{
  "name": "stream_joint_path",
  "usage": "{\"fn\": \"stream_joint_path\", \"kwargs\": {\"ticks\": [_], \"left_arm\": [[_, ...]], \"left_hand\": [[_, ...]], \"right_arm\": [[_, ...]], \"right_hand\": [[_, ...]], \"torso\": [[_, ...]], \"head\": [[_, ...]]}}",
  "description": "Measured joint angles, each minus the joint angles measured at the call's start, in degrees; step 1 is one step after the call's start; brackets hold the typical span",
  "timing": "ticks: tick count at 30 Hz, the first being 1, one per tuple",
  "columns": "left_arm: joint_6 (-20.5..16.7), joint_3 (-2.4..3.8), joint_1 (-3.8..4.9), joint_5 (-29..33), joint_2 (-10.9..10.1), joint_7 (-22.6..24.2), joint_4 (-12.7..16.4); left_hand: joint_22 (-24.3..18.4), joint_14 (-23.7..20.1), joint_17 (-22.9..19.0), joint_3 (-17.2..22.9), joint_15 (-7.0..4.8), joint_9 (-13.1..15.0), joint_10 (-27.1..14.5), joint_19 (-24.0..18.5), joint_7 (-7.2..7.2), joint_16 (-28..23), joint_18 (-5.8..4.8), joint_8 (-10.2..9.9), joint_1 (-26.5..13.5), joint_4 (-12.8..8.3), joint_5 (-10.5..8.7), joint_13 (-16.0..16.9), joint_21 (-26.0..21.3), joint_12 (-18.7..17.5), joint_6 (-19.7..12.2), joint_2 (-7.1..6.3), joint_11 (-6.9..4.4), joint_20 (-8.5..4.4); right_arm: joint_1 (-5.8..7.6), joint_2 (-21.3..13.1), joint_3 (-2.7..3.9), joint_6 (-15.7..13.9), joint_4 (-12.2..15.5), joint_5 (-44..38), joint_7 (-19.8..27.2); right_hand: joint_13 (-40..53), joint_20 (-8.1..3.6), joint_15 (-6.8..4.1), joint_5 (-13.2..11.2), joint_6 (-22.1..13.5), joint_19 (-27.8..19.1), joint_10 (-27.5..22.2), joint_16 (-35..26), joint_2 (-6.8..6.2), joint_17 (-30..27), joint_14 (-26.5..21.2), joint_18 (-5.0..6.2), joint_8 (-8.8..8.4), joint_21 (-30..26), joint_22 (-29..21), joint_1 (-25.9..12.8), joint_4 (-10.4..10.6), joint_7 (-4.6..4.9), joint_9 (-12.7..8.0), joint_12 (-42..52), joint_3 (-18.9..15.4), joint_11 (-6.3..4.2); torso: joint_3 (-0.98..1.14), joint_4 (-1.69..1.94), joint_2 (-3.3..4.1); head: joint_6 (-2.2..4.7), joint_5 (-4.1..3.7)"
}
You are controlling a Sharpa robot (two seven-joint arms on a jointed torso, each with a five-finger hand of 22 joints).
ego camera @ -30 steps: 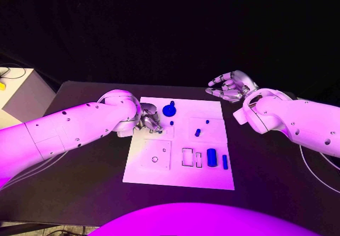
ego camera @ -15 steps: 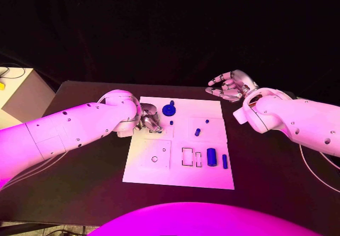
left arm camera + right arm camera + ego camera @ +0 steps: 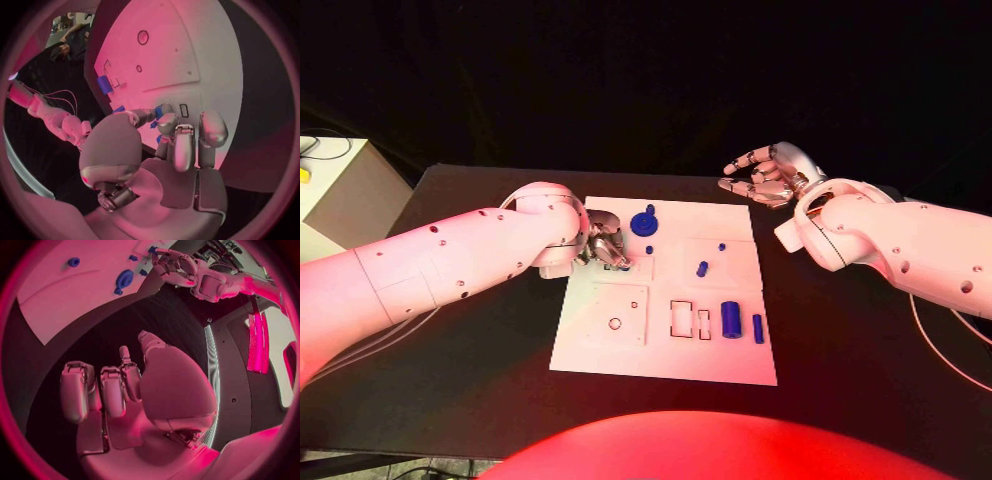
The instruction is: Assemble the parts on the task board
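Part of task board's left edge lies hidden under left hand [image 3: 603, 245], grasp unclear.

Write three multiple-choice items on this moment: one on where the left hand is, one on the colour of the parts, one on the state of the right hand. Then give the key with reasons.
1. Where is the left hand?
A. Over the task board's left edge, at its far part
B. Off the table, beside the white box
C. Over the board's near right corner

2. What colour are the parts, such as the round part?
A. Yellow
B. Blue
C. Green

3. What is the state of the right hand?
A. Gripping a part
B. Pressed flat on the board
C. Raised beyond the board's far right corner, holding nothing

Key: 1 A, the head view shows its fingers there. 2 B, every piece looks blue against the white plate. 3 C, the right wrist view shows nothing in its fingers.
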Motion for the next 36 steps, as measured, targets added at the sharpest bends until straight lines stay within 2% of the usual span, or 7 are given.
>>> {"fn": "stream_joint_path", "kwargs": {"ticks": [11,13,17,19,20,21,36], "left_arm": [[0.31,-0.34,0.05,0.08,1.08,-0.15,-0.7],[0.32,-0.39,0.06,0.12,1.16,-0.15,-0.82],[0.3,-0.42,0.06,0.19,1.24,-0.15,-0.98],[0.26,-0.46,0.06,0.21,1.27,-0.14,-1.03],[0.24,-0.47,0.06,0.21,1.28,-0.14,-1.06],[0.21,-0.49,0.06,0.22,1.28,-0.12,-1.09],[-0.31,-0.45,-0.03,0.18,1.3,-0.08,-1.17]], "left_hand": [[-0.01,0.0,0.0,0.0,0.0,0.0,0.03,0.0,-0.01,0.0,0.0,0.03,-0.38,0.0,0.0,0.02,0.0,0.0,0.2,-0.38,-0.02,0.0],[-0.01,0.0,0.0,1.12,0.0,-0.01,0.34,0.0,-0.09,0.0,0.0,0.04,-1.23,-1.11,-0.02,0.04,0.0,0.0,0.34,-0.74,0.05,0.0],[-0.01,0.0,0.0,1.14,0.0,-0.01,0.44,0.0,-0.12,0.0,0.0,0.04,-2.0,-1.14,-0.02,0.05,0.0,0.0,0.52,-0.31,-0.04,0.0],[-0.01,0.0,0.0,1.03,0.0,0.04,0.55,0.0,-0.21,0.0,0.0,0.04,-2.59,-1.26,-0.02,0.05,0.0,0.0,0.63,-0.6,-0.16,0.0],[-0.03,0.0,0.0,0.92,0.0,0.08,0.64,0.0,-0.34,0.0,0.0,0.04,-3.27,-1.75,-0.02,0.05,0.0,0.0,0.77,-0.66,-0.25,0.0],[-0.03,0.0,0.0,2.94,0.0,0.11,0.64,0.0,-0.4,0.0,0.0,0.04,-3.78,-4.13,-0.36,0.05,0.0,0.0,0.83,-0.75,-0.25,0.0],[-0.2,0.0,0.0,2.1,0.0,0.11,0.64,0.0,-0.45,0.0,0.0,0.0,-5.52,-5.76,-0.68,-0.08,-0.01,0.0,1.23,-0.98,-0.24,0.0]], "right_arm": [[0.0,0.0,0.0,0.0,0.04,0.03,0.04],[0.0,-0.02,0.0,0.0,0.05,0.04,0.05],[0.0,-0.03,0.0,0.0,0.06,0.05,0.08],[0.0,-0.03,0.0,0.0,0.06,0.06,0.09],[0.0,-0.03,0.0,0.0,0.06,0.06,0.1],[0.0,-0.03,0.0,0.0,0.06,0.06,0.11],[0.0,-0.08,0.0,0.0,0.06,0.08,0.2]], "right_hand": [[0.03,0.0,0.0,0.24,0.0,0.0,0.0,-0.23,0.01,-0.01,0.0,0.0,0.24,-0.19,-0.01,-0.61,-0.07,0.0,0.06,0.0,0.41,0.0],[0.03,0.0,0.0,0.24,0.0,0.0,0.0,-0.23,0.01,-0.01,0.0,0.0,0.24,-0.22,-0.01,-0.61,-0.07,0.0,0.06,0.0,0.41,0.0],[0.03,0.0,0.0,0.24,0.0,0.0,0.0,-0.23,0.01,-0.01,0.0,0.0,0.24,-0.22,-0.01,-0.61,-0.07,0.0,0.06,0.0,0.41,0.0],[0.03,0.0,0.0,0.24,0.0,0.0,0.0,-0.23,0.01,-0.01,0.0,0.0,0.24,-0.22,-0.01,-0.61,-0.07,0.0,0.06,0.0,0.41,0.0],[0.03,0.0,0.0,0.24,0.0,0.0,0.0,-0.23,0.01,-0.01,0.0,0.0,0.24,-0.22,-0.01,-0.61,-0.07,0.0,0.06,0.0,0.41,0.0],[0.03,0.0,0.0,0.24,0.0,0.0,0.0,-0.23,0.01,-0.01,0.0,0.0,0.24,-0.22,-0.01,-0.61,-0.07,0.0,0.06,0.0,0.41,0.0],[0.01,0.0,0.0,0.23,0.0,0.0,0.0,-0.23,-0.22,-0.02,0.0,0.0,0.23,-0.22,-0.03,-0.84,-0.07,0.0,0.05,0.0,0.41,0.0]], "torso": [[-0.01,-0.06,-0.03],[-0.02,-0.06,-0.03],[-0.02,-0.05,-0.03],[-0.02,-0.03,-0.03],[-0.02,-0.02,-0.03],[-0.02,-0.02,-0.03],[-0.06,0.02,0.01]], "head": [[0.0,-0.03],[0.0,-0.08],[0.0,-0.14],[0.0,-0.19],[0.0,-0.21],[0.0,-0.23],[0.0,-0.34]]}}
